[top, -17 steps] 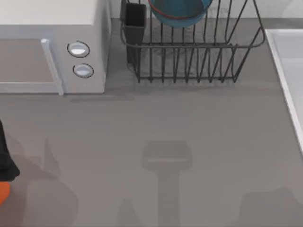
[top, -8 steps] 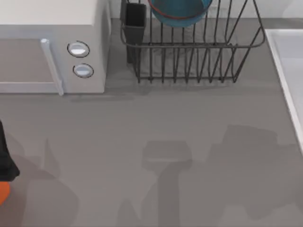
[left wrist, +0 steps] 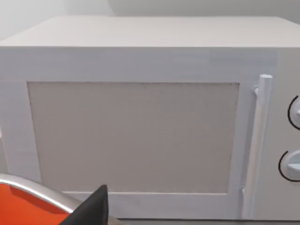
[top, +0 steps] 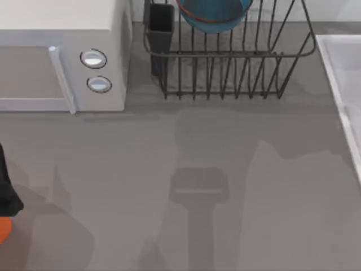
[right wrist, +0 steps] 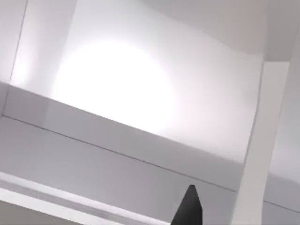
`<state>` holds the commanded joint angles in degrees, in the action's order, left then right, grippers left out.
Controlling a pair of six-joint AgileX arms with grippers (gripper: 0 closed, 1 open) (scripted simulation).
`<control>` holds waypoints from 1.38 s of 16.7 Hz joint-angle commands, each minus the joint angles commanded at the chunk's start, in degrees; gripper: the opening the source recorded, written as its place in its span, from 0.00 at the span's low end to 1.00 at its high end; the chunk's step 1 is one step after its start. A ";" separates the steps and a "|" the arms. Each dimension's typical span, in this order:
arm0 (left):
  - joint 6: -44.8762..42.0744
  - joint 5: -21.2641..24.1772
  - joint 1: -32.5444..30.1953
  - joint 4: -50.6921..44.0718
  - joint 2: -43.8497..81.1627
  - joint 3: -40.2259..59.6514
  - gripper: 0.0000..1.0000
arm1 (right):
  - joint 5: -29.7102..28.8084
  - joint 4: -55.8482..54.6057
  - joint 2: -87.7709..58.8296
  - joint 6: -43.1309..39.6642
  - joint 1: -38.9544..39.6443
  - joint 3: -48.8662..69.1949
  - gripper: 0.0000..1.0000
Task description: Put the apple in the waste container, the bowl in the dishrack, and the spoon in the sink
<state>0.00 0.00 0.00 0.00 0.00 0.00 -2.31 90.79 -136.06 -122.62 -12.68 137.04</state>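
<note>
The blue bowl (top: 214, 14) with its reddish rim sits inside the dark wire dishrack (top: 225, 56) at the table's far middle. The pale sink (top: 347, 84) runs along the right edge, and its whitish basin wall (right wrist: 117, 93) lies close below my right gripper (right wrist: 188, 208), of which a dark tip is seen. My left arm (top: 5, 189) stays at the far left edge. A dark tip of my left gripper (left wrist: 93, 208) faces the microwave beside an orange, silver-rimmed container (left wrist: 28, 206). The apple and the spoon are out of view.
A white microwave (top: 62, 56) with two round knobs (top: 93, 58) stands at the far left, its door handle (left wrist: 258, 140) close to the left wrist camera. A dark utensil cup (top: 161, 25) stands at the rack's left corner. Grey tabletop (top: 169, 147) stretches in front.
The large shadow on the table's right half has spread from the near edge toward the dishrack. The bowl, the rack and the left arm have not moved.
</note>
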 joint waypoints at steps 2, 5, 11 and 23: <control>0.00 0.00 0.00 0.00 0.00 0.00 1.00 | -0.06 2.72 -7.20 2.02 1.24 10.60 0.00; 0.00 0.00 0.00 0.00 0.00 0.00 1.00 | -0.16 5.70 -15.68 4.77 2.89 22.09 0.00; 0.00 0.00 0.00 0.00 0.00 0.00 1.00 | -0.27 7.45 -21.30 6.99 4.20 29.25 0.00; 0.00 0.00 0.00 0.00 0.00 0.00 1.00 | -0.44 14.14 -34.40 6.81 4.00 49.42 0.00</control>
<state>0.00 0.00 0.00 0.00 0.00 0.00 -2.75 104.93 -170.46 -115.81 -8.67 186.46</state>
